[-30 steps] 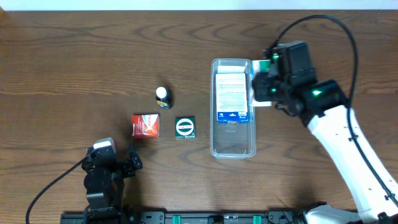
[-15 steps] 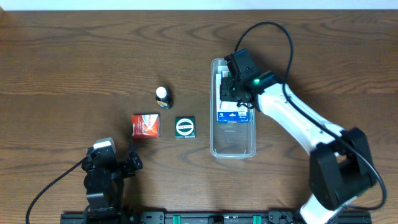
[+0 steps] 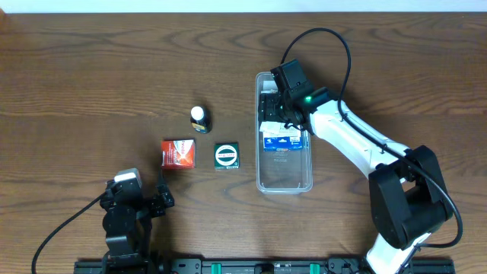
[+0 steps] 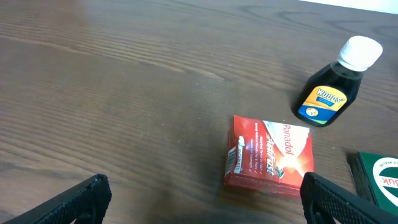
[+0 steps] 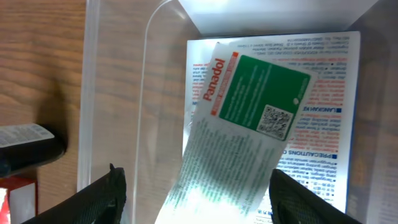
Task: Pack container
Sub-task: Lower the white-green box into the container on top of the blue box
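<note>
The container (image 3: 284, 173) is a clear long tub at the table's centre right, and its wall shows in the right wrist view (image 5: 118, 93). A blue and white box (image 3: 283, 138) lies flat inside it (image 5: 323, 124). My right gripper (image 3: 278, 106) is down in the tub's far end, open (image 5: 199, 199). A green and white Panadol box (image 5: 249, 124) lies tilted between its fingers on the blue and white box, touching the right finger and clear of the left. My left gripper (image 3: 161, 196) is open and empty (image 4: 214, 205) near the front edge.
A red Panadol box (image 3: 179, 153) (image 4: 270, 152), a dark green box (image 3: 227, 156) (image 4: 379, 177) and a small dark bottle with a white cap (image 3: 199, 118) (image 4: 336, 84) stand left of the container on the wooden table.
My right gripper has swung left from beside the container's right rim to over its far end, carrying the green box, and lowered into it. The container has shifted slightly left. The left arm is still.
</note>
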Motion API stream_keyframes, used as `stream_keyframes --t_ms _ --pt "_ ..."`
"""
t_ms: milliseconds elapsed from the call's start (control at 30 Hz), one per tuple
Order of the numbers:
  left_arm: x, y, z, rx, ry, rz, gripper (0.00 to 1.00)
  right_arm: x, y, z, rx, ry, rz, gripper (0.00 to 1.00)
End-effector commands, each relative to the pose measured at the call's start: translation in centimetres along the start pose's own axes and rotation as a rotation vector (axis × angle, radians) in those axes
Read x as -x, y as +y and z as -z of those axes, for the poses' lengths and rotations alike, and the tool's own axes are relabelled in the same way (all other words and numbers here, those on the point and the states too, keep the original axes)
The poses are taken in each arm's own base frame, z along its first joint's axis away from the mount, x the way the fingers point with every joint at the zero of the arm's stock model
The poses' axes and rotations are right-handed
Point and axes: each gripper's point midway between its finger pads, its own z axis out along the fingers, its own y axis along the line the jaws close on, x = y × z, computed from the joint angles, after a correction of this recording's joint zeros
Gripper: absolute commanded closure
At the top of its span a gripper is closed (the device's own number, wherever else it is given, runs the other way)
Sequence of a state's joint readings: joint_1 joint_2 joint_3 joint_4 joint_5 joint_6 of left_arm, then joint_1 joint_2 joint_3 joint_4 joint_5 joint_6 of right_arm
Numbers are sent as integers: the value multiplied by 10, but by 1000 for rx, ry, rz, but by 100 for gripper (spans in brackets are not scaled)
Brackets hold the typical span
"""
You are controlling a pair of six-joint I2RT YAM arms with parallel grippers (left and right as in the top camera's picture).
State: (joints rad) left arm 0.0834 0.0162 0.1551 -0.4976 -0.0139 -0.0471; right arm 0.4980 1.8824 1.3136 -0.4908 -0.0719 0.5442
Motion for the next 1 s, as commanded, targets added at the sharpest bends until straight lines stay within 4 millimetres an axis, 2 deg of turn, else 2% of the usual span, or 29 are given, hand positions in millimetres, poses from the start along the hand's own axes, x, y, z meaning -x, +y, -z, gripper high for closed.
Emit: stream_keyframes --t_ms 0,200,267,333,567,733,967 --pt "-7 0 -3 -1 19 -18 2 7 11 17 38 -27 7 32" --pt "-7 0 -3 -1 19 -18 2 3 7 30 14 -15 5 56" --pt "-7 0 -3 -1 19 -18 2 1 -1 30 -25 -13 3 77" --pt "-7 0 -3 -1 19 -18 2 0 -10 30 -73 -18 2 87" --pt "-7 0 -3 -1 19 -18 2 0 -31 24 -188 -34 -22 93" --pt "-7 0 -3 -1 19 -18 2 0 -43 14 -246 -40 -21 93" --pt "-7 0 -3 -1 19 -18 2 -6 -51 -3 -273 -13 -20 92"
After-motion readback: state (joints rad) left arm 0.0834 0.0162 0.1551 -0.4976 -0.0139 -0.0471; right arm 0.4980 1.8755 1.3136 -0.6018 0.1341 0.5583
